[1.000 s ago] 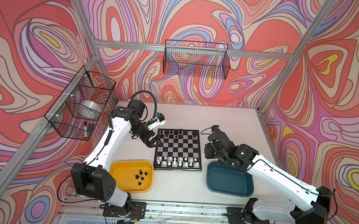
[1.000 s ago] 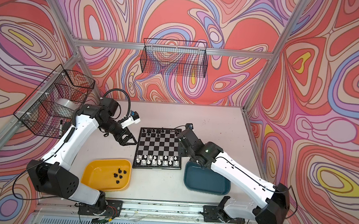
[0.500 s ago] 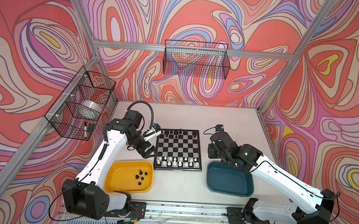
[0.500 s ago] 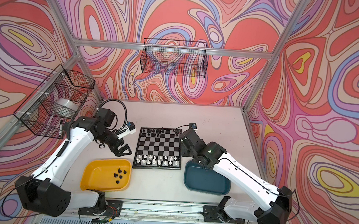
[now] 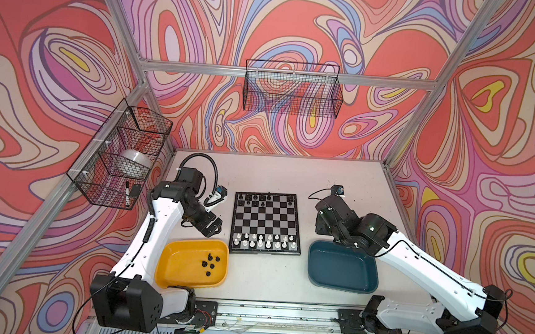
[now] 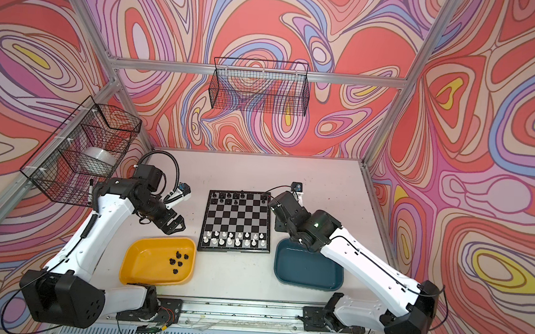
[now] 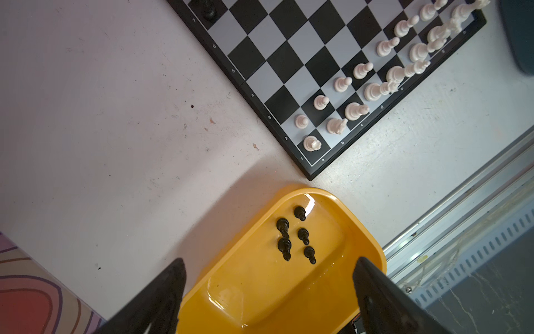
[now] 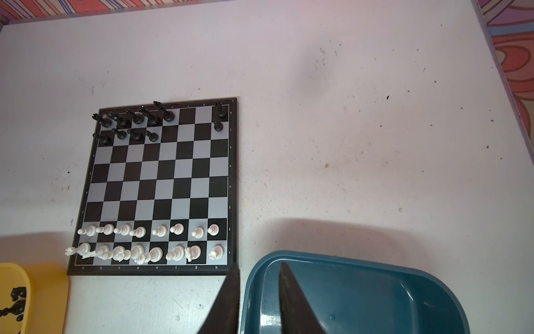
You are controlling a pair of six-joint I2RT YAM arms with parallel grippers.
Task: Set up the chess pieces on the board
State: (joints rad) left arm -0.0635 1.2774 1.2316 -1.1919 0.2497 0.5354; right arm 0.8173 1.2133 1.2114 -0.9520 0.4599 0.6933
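- Top views: in both, the board (image 5: 265,221) lies mid-counter (image 5: 275,174) between the yellow tray (image 5: 175,271) and the teal tray (image 5: 342,273). White pieces (image 5: 266,241) fill its two near rows and black pieces (image 5: 259,199) only part of the far two. The left fingers (image 6: 180,221) hang spread wide, holding nothing, above the counter just beyond the yellow tray's far rim.
- Left wrist view: here too the five loose black pieces (image 7: 297,234) show singly, bunched close in the tray ahead of the fingers. Whether they stand or lie is unclear. They look light, hard and glossy, so likely slippery. A low pinch across the body seems safest, though neighbours could be knocked.
- Right wrist view: it too shows the whole board squarely. Black's back row lacks two pieces and the row before it three. The right fingers (image 8: 231,295), hidden under their wrist in the top views, stand narrowly apart with nothing between them, at the teal tray's rim by the board's corner. No pieces show in that tray.
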